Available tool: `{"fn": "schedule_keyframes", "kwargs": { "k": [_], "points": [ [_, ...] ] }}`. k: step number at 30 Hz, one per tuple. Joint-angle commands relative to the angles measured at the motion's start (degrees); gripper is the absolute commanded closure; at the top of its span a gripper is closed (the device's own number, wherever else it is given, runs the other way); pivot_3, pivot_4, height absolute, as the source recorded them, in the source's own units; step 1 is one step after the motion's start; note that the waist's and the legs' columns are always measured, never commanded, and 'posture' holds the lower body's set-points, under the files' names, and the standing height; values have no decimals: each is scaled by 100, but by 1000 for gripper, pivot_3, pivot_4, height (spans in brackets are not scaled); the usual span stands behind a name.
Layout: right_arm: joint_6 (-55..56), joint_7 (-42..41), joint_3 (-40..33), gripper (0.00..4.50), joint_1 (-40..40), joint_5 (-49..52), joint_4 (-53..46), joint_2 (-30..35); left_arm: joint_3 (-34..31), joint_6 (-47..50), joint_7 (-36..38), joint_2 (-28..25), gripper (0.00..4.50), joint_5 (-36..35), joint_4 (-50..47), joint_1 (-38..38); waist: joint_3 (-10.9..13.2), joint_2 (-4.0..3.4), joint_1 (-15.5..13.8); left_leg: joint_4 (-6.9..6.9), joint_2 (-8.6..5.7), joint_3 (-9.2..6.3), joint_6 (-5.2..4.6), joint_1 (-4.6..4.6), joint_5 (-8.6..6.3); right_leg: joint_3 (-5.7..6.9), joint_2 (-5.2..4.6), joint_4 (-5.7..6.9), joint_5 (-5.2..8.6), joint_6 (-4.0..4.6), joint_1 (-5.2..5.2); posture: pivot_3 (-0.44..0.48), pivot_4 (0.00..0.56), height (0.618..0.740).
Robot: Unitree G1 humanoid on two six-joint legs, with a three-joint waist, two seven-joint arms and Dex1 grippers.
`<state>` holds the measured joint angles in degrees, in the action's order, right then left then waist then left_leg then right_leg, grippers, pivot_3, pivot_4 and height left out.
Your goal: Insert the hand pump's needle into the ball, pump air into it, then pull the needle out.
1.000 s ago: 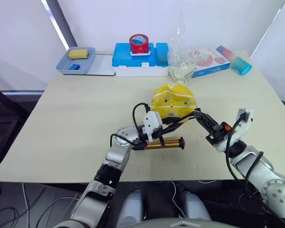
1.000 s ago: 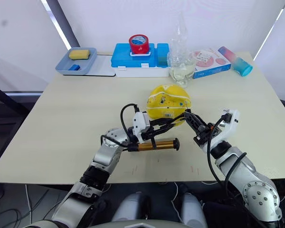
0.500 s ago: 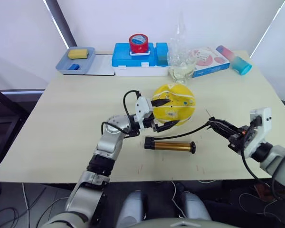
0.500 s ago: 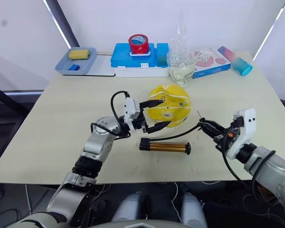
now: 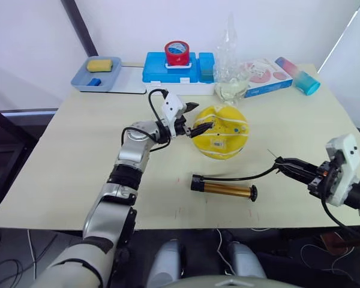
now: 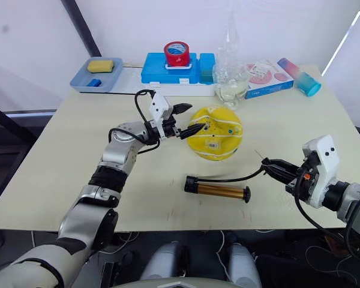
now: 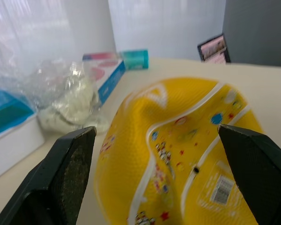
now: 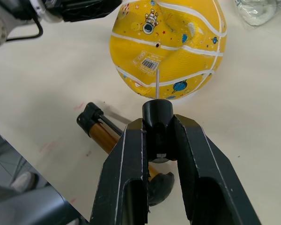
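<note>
The yellow ball (image 5: 220,132) with white stripes rests dented on the table's middle. My left gripper (image 5: 203,115) stands open at the ball's left side, its fingers (image 7: 70,178) spread toward it and holding nothing. The copper-brown hand pump (image 5: 225,188) lies flat on the table in front of the ball. Its black hose (image 5: 252,176) curves right to my right gripper (image 5: 280,161). That gripper is shut on the needle's black fitting (image 8: 157,112). The needle (image 8: 157,84) is outside the ball, pointing at it from a short gap away.
Along the far edge stand a grey tray (image 5: 84,84) with a yellow sponge, a blue box (image 5: 171,73) topped by a red tape roll (image 5: 176,53), a clear plastic bag (image 5: 230,75), a pink-and-blue box (image 5: 261,77) and a pink-teal tumbler (image 5: 295,75).
My left gripper let go of the pump, opened and moved up to the ball's left side. The right gripper drew back to the right with the needle. The pump now lies farther right.
</note>
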<state>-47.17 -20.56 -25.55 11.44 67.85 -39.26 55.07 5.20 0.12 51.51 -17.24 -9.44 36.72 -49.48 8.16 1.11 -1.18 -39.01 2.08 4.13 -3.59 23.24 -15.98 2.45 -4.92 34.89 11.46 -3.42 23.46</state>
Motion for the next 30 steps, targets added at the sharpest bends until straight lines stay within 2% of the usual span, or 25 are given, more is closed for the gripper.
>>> {"fn": "schedule_keyframes", "kwargs": {
  "k": [1,7,8,9,12,15,17,24,30],
  "points": [
    [116,-174,-148,4227,70,-347,-173,16,8,-132,-111,62,27,188,501,-439,1,1,-3,-2,-2,-2,0,4,0,3,0,-1,0,0,1,0,150,737],
    [131,-305,-111,4227,69,-606,-242,-126,100,-278,-154,168,27,560,1525,-1043,4,6,-2,-28,-8,-9,-1,43,0,9,1,-4,-12,-18,25,0,150,737],
    [130,-317,-113,4227,61,-636,-250,-151,84,-277,-172,194,589,579,1644,-1117,5,9,-2,-28,-9,-10,-1,43,0,10,1,-4,-12,-19,25,0,150,737],
    [125,-327,-115,4227,55,-660,-258,-170,70,-281,-155,219,805,577,1719,-1165,7,11,-3,-28,-10,-11,-1,46,-1,10,1,-5,-12,-19,28,0,150,737],
    [118,-354,-122,4227,69,-743,-288,-232,-22,-237,-110,325,2217,494,1812,-1244,7,12,-8,-28,-7,-11,-2,47,-1,10,1,-4,-12,-19,28,0,150,737],
    [107,-367,-112,4227,60,-802,-297,-280,-158,-86,-145,440,3684,373,1734,-1209,7,13,-6,-28,-5,-11,-2,47,-1,10,0,-3,-12,-19,28,0,150,737],
    [79,-359,-76,4227,25,-826,-302,-287,-228,50,-247,507,4474,327,1575,-1123,8,13,-2,-31,-4,-12,-2,47,-1,10,0,-2,-13,-19,28,0,150,737],
    [-199,-160,65,4227,-387,-545,-191,-296,-224,833,-464,610,4474,230,351,-468,7,13,3,-34,3,-15,-1,45,0,10,0,3,-14,-19,27,0,150,737],
    [-755,198,413,4227,-986,-131,-87,-125,-170,1727,-1124,764,4474,228,-1084,297,7,11,25,-35,4,-13,0,43,0,6,-1,4,-15,-20,27,0,150,737]
  ]
}}
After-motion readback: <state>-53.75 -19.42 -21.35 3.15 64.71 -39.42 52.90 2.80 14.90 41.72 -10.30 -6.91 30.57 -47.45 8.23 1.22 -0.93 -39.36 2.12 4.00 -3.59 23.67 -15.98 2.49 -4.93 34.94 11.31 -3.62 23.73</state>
